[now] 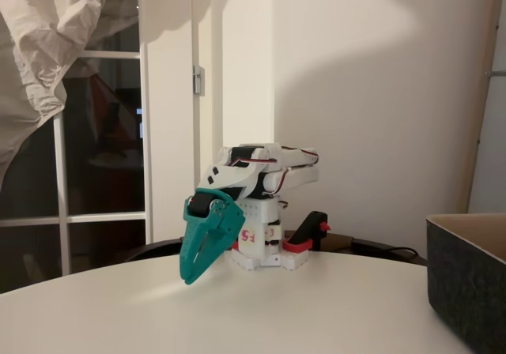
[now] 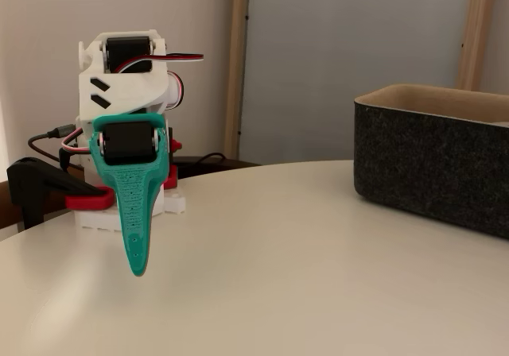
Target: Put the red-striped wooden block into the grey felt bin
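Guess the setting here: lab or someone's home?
Likely a home room: a round white table, a glazed door with a draped curtain, and a grey felt bin of the household kind.

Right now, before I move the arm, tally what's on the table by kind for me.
Grey felt bin: 1
Teal gripper on the folded white arm, jaws closed, holding nothing: 1
Black-and-red clamps at the arm's base: 2
Total: 4
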